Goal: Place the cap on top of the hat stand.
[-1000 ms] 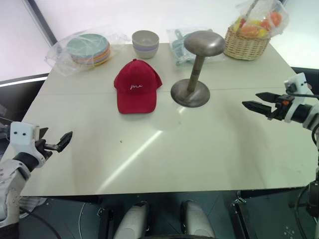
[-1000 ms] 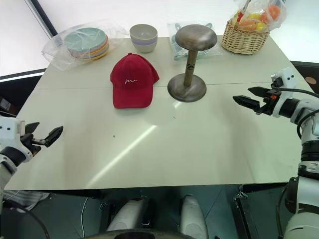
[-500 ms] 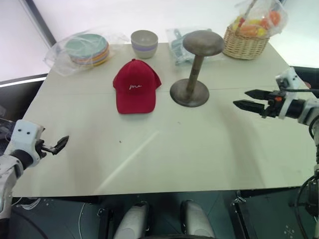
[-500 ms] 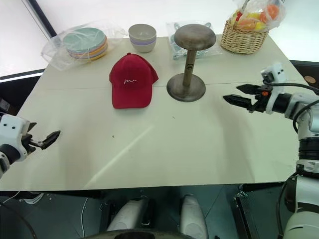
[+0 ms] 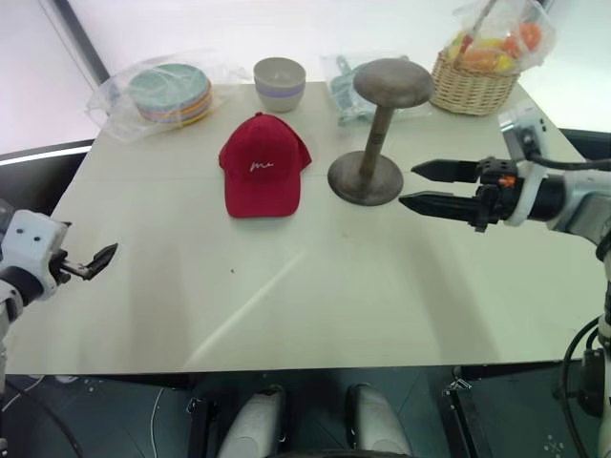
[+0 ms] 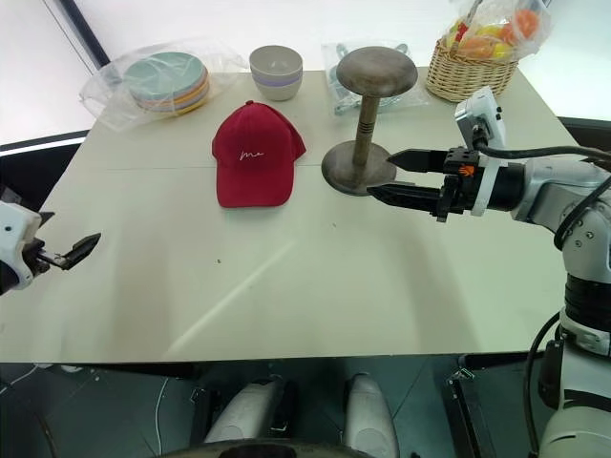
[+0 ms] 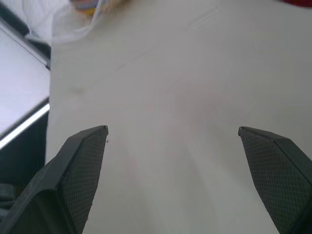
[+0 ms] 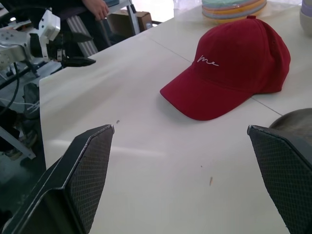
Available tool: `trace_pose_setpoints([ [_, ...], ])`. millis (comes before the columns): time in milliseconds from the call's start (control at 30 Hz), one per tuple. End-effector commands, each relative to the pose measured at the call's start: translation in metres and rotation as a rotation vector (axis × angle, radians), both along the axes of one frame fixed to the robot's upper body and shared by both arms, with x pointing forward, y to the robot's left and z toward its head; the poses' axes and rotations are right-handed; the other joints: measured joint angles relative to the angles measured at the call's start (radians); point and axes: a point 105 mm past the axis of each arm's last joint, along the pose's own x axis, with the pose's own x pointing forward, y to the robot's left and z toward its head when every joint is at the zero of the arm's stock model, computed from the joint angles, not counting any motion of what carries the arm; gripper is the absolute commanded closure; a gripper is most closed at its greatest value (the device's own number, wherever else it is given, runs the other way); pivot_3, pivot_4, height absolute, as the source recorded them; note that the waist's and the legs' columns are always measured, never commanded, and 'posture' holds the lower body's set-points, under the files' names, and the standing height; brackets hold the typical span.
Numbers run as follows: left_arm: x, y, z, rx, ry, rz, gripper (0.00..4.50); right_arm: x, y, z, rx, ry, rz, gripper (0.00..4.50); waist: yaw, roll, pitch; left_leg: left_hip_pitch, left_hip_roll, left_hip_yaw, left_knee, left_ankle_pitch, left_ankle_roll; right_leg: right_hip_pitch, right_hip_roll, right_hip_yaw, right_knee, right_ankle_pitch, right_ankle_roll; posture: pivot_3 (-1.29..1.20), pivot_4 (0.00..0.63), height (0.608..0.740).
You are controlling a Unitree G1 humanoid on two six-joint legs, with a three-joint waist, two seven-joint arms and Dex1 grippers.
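Observation:
The red cap lies flat on the white table, brim toward me, with white script on its front; it also lies ahead of my right gripper in the right wrist view. Just right of it stands the grey-brown hat stand, its domed top bare. My right gripper hovers open and level beside the stand's round base, pointing left toward the cap, with nothing between its fingers. At the table's left edge my left gripper is open and empty, far from the cap.
Along the table's back edge are stacked plates in a plastic bag, a grey bowl, a bagged teal item and a wicker basket of fruit. A person's hand shows beyond the table's left side.
My right gripper has swung left across the table, from near the right edge to beside the stand's base. My left gripper has drifted slightly outward and rolled. Cap and stand have not moved.

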Motion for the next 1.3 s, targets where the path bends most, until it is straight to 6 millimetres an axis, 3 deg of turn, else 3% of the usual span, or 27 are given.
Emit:
trace_pose_setpoints([
  [33,0.007,-0.044,0.023,0.269,-0.102,-0.267,0.02,-0.002,-0.005,0.013,-0.017,-0.064,-0.011,0.0,0.0,0.0,0.0,0.0,0.0,0.0,0.0,0.0,0.0,0.0,0.0,0.0,0.0,0.0,0.0,0.0,0.15,0.74],
  [133,0.008,-0.083,0.017,0.437,-0.149,-0.486,0.02,0.004,-0.015,0.006,-0.046,-0.058,-0.044,0.0,0.0,0.0,0.0,0.0,0.0,0.001,0.0,0.0,0.0,0.0,-0.001,0.0,0.0,0.0,0.0,0.0,0.15,0.74],
  [267,0.009,-0.107,0.007,0.65,-0.282,-0.673,0.02,0.016,-0.04,-0.002,-0.085,-0.049,-0.122,0.0,-0.004,0.0,0.0,0.0,0.0,0.002,0.0,0.0,0.0,-0.001,0.0,0.0,0.0,0.0,0.0,0.0,0.15,0.74],
  [500,0.038,-0.109,0.0,0.725,-0.462,-0.671,0.02,0.017,-0.042,0.004,-0.092,-0.075,-0.121,0.0,-0.006,0.0,0.0,0.0,0.0,0.002,-0.001,0.0,0.0,-0.002,0.001,-0.001,0.001,0.0,0.0,0.0,0.15,0.74],
  [833,0.065,-0.16,-0.004,0.781,-0.595,-0.813,0.02,0.018,-0.044,0.006,-0.093,-0.095,-0.15,0.0,-0.001,0.0,0.0,-0.001,-0.002,0.002,0.001,0.0,0.001,-0.002,0.001,-0.002,0.002,0.0,0.001,0.0,0.15,0.74],
  [1300,0.099,-0.208,-0.026,0.872,-0.499,-0.888,0.02,0.018,-0.046,0.006,-0.077,-0.124,-0.183,0.0,0.0,0.0,0.0,-0.001,-0.002,0.002,0.001,0.0,0.001,-0.002,0.001,-0.002,0.002,0.0,0.001,0.0,0.15,0.74],
])
